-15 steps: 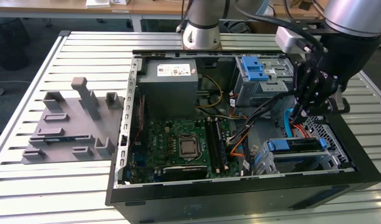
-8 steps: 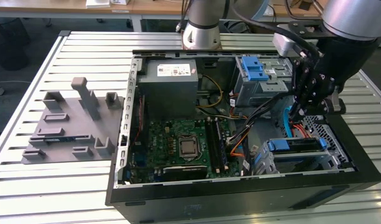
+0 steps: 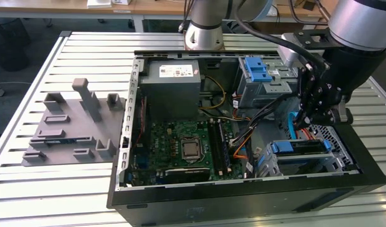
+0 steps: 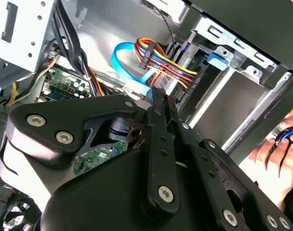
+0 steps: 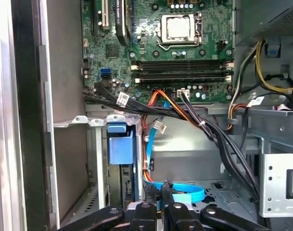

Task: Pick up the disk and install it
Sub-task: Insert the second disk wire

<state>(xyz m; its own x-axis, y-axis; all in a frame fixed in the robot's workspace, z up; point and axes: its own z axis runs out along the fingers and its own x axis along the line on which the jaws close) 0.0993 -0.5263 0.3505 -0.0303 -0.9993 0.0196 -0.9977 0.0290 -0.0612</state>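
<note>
L: grey fixture plate (image 3: 66,127) on table. Ctr: open PC case (image 3: 126,142), motherboard (image 3: 186,146) exposed. R: gripper (image 3: 304,124) low inside case, fingers nearly closed, holding blue cable. Disk (image 3: 300,147) just nearer, looks slotted in near-right drive cage (image 3: 331,163), blue rail showing; seating depth unclear. Judgement: seat w/ straight push along rails, no tilt; keep clear of wire bundle (image 5: 185,113) beside fingers.

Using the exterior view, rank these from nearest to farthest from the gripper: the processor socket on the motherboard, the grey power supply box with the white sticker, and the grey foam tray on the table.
From the gripper, inside the case at the exterior view's right:
1. Processor socket, mid-case on the motherboard.
2. Grey power supply box, at the case's far corner.
3. Grey foam tray, outside the case, at the exterior view's left.
</note>
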